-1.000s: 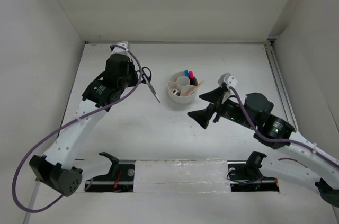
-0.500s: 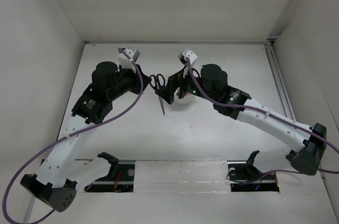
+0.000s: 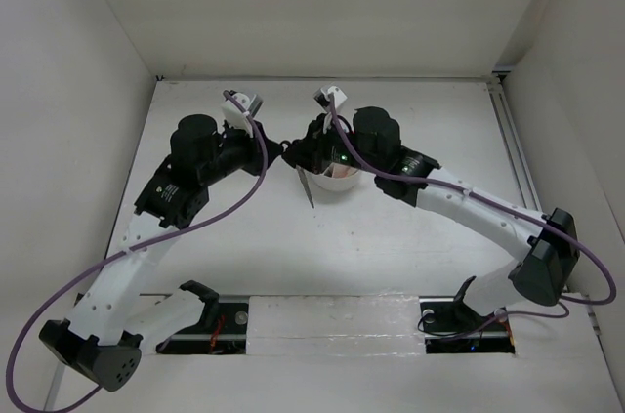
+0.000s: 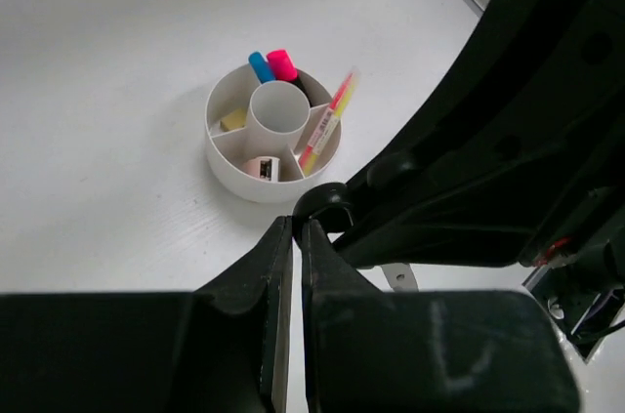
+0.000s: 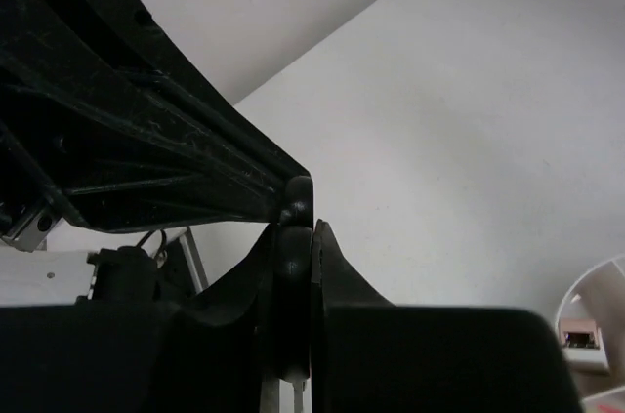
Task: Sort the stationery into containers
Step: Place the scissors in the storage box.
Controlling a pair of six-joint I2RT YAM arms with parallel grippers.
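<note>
**Handover at the organiser.** The black-handled scissors point(image 3: 308, 189) are held between both grippers, just left of the white organiser point(image 4: 227, 167), with the blade pointed toward the table's point(image 3: 430, 120) near edge. The left gripper point(image 4: 293, 237) is pressed shut on a handle loop, and the right gripper point(image 5: 293, 257) is clamped on the handle from the opposite side. In the top view the organiser is largely masked by the right arm point(image 3: 459, 203). Highlighters point(image 4: 273, 65), pens point(image 4: 327, 122) and erasers point(image 4: 262, 168) are seen in its outer compartments — eraser print too small to be read.
</note>
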